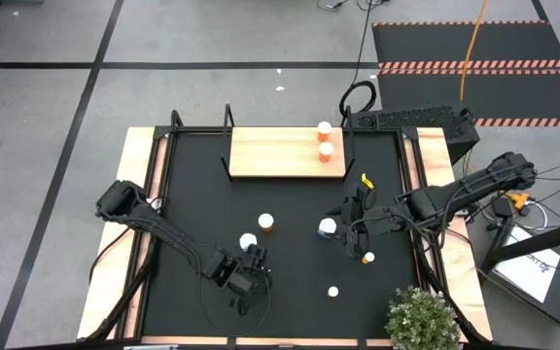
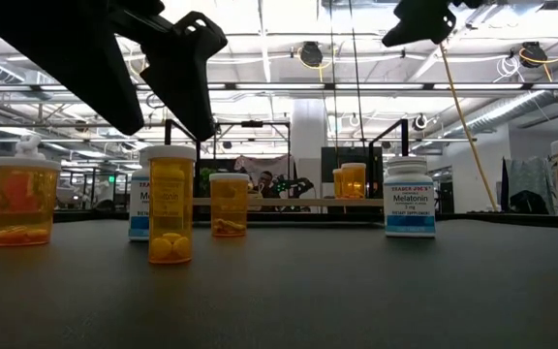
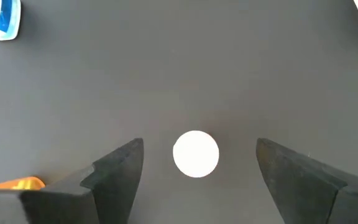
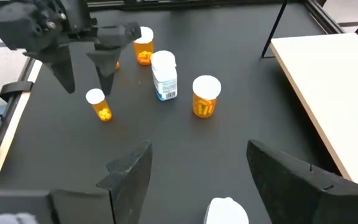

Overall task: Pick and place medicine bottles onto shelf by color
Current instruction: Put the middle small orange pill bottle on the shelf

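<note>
Two claws are over your black counter (image 1: 290, 292), and both are wide open and hold nothing. Your left claw (image 3: 197, 177) points straight down over a small orange bottle with a round white cap (image 3: 196, 154), which sits between its two dark fingers without touching them. Your right claw (image 4: 194, 177) hangs above a white-capped bottle (image 4: 227, 211) near the counter's middle. Two orange bottles with white caps (image 1: 325, 140) stand on the flat light-wood shelf (image 1: 270, 153) at its right end. You can see yellow pills inside the nearest orange bottle (image 2: 170, 205).
</note>
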`<control>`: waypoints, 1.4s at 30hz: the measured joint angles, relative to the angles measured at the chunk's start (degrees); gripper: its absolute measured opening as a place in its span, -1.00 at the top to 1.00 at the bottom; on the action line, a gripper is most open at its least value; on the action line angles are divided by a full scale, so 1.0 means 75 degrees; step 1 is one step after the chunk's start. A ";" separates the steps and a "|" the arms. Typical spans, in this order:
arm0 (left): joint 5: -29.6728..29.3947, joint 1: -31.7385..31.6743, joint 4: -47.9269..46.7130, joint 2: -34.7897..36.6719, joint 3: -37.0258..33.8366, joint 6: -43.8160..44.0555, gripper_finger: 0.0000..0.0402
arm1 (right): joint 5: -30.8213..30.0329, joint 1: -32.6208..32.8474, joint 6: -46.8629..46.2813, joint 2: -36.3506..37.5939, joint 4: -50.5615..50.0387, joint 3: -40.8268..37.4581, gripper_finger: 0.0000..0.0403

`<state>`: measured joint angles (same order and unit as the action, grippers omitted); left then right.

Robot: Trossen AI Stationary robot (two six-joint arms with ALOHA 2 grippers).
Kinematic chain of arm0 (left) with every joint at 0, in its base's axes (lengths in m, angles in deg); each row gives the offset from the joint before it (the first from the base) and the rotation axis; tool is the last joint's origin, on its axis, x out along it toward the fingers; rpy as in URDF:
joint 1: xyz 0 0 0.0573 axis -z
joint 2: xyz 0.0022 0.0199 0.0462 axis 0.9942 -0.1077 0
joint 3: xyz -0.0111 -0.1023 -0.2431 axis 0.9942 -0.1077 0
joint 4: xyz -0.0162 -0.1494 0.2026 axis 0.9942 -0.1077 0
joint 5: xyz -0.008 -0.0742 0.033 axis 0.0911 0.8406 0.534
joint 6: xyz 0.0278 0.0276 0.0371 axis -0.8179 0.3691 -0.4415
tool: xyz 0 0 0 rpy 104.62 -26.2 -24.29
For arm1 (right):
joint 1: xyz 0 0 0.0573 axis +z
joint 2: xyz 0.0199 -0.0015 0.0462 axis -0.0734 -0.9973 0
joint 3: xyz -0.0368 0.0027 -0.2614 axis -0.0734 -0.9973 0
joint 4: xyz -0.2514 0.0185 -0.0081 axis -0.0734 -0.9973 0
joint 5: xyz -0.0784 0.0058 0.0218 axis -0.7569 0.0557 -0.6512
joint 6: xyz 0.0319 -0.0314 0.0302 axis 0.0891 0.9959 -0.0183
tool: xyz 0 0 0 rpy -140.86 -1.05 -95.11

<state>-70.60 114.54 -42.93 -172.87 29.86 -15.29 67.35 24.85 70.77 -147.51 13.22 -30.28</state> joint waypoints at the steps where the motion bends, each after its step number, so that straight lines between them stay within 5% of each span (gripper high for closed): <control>1: 0.0001 -0.0002 -0.0016 0.0000 0.0000 -0.0059 -0.55 | 0.0001 0.0000 -0.0003 0.0000 -0.0002 -0.0021 -0.27; 12: 0.0001 -0.0114 0.0047 0.0003 -0.0223 -0.0215 -0.52 | 0.0004 0.0000 0.0023 0.0000 0.0116 -0.0044 -0.27; 26: -0.0003 -0.0111 0.0281 -0.0071 -0.0256 -0.0388 0.00 | 0.0008 0.0000 0.0261 0.0000 0.0160 -0.0044 -0.27; 42: -0.0055 -0.0131 0.0356 -0.0254 -0.0262 -0.0513 0.03 | 0.0042 -0.0003 0.0723 0.0003 0.0409 -0.0047 -0.27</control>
<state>-71.01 113.55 -40.26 -174.77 27.90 -19.13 67.67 24.83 76.19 -147.49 16.29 -30.63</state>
